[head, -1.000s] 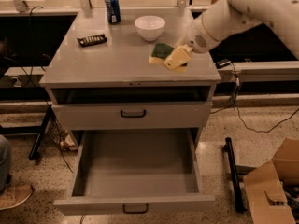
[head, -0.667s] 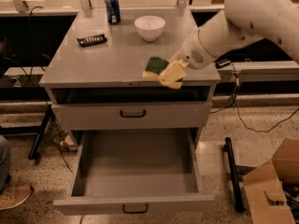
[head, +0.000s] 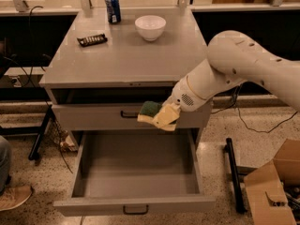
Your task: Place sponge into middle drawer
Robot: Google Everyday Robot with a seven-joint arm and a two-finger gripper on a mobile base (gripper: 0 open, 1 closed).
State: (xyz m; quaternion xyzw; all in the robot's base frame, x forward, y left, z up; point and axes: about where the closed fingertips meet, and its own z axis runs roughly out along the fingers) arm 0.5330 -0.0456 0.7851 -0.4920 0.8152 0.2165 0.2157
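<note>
- Sponge (head: pixel 150 109), small, rectangular, dark green face on pale yellow body: clamped between the fingers of my pale two-finger gripper (head: pixel 163 118).
- Held in the air just in front of the closed upper grey drawer (head: pixel 89 117), beside its black handle (head: pixel 128 115).
- Above the pulled-out, wide grey middle drawer (head: pixel 136 175), clear of it.

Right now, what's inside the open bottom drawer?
Only bare grey floor shows in the middle drawer. Part of its back edge is covered by the gripper, holding the sponge above it.
</note>
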